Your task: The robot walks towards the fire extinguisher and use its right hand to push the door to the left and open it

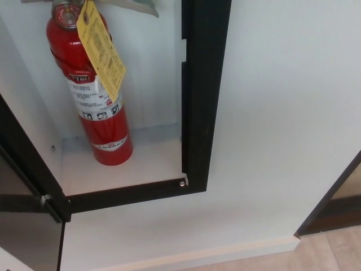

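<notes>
A red fire extinguisher [98, 107] stands upright inside a white wall cabinet with a black frame [203, 90]. A yellow tag [101, 51] hangs from its neck over a white label. The cabinet door [25, 203], dark glass in a black frame, is swung out at the lower left, leaving the recess uncovered. Neither of my hands shows in the head view.
White wall [282, 113] fills the right side down to a pale baseboard [225, 254]. A dark framed opening [335, 203] sits at the lower right above light wood floor [327, 254].
</notes>
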